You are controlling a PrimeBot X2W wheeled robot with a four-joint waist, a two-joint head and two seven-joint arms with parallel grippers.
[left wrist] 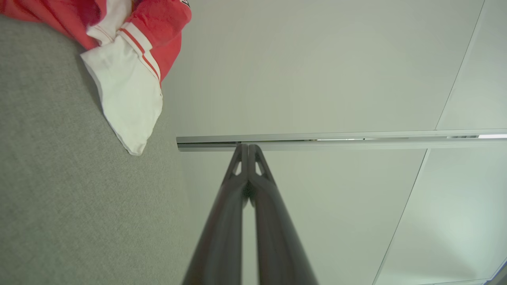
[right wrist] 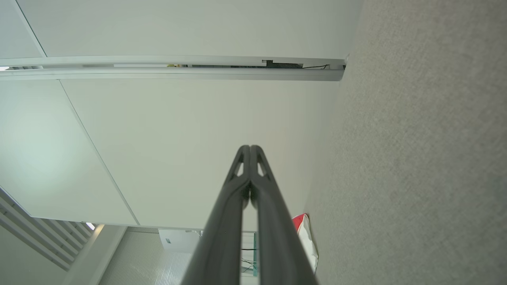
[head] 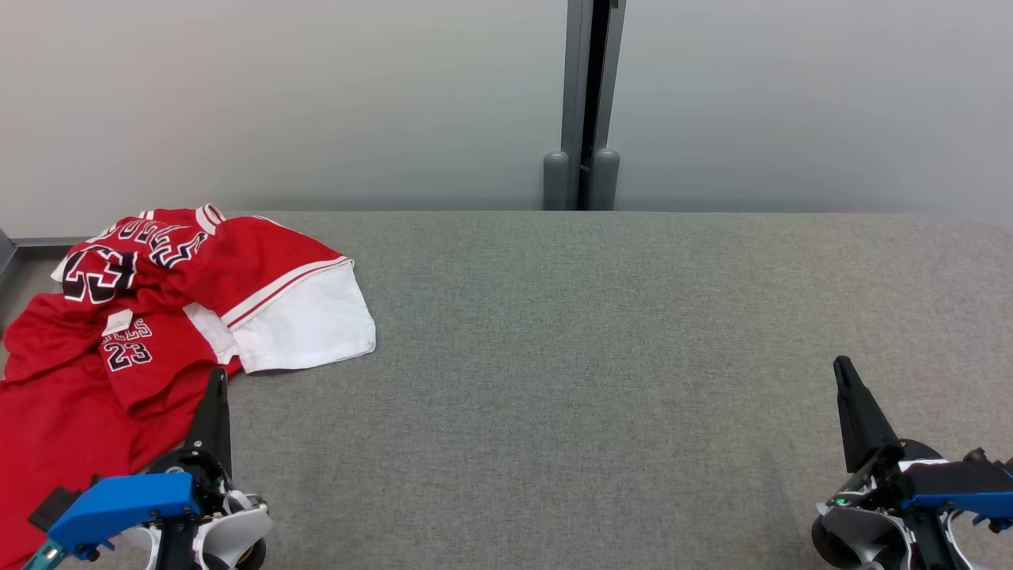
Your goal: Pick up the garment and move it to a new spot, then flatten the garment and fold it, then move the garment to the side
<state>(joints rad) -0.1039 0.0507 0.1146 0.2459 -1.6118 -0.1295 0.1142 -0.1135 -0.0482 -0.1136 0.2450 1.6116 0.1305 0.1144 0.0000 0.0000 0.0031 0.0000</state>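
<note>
The garment [head: 158, 317] is lying crumpled at the table's [head: 593, 356] far left, spilling over the left edge. I'm holding the left gripper [head: 218, 380] pinched closed and empty just beside it, probably staging the pick. The right gripper [head: 844, 369], likewise closed and empty, is sitting well apart, near right.

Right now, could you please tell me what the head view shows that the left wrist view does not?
Head view extras: the right gripper, shut, over the grey table; the body of the red jersey with its printed 23s, bunched at the table's left end.
Left wrist view extras: a close look along the left gripper, its fingers pressed together on nothing, and a slanted panel seam in the wall.
Shared: the jersey's white sleeve with red stripes, the grey table, the left gripper and the wall.
</note>
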